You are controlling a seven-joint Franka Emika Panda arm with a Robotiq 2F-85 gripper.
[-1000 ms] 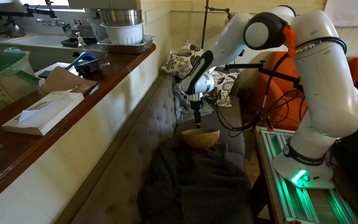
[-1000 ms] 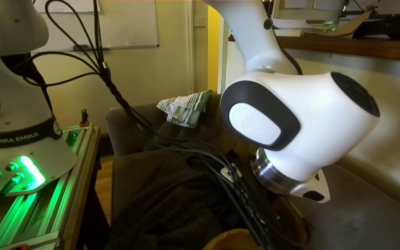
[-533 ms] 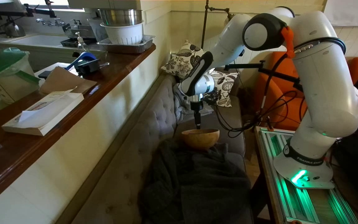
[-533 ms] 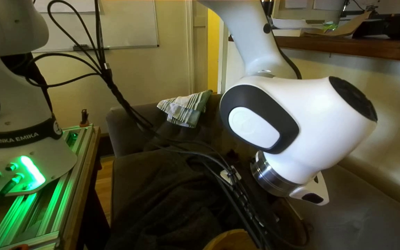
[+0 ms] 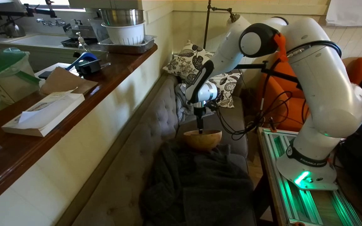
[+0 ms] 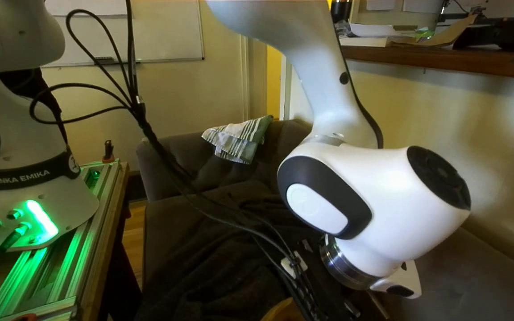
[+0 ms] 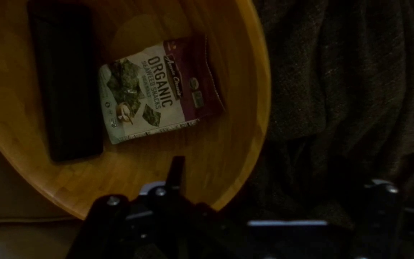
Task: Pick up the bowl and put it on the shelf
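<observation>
- Clearly, we are working over the grey sofa (image 5: 151, 128), which runs from near to far.
- The brown shelf (image 5: 113, 73), our goal, runs along its left, higher up.
- At the far edge of the dark blanket (image 5: 212, 191) sits the wooden bowl (image 5: 203, 142), not yet lifted.
- Our gripper (image 5: 200, 131) stands wide at its rim, one finger over the inside; we judge the grasp is being lined up. Next: straddle the wall, close, rise leftward.
- A black case (image 7: 65, 86) and a seaweed packet (image 7: 160, 91) lie inside, so we should carry the bowl level.
</observation>
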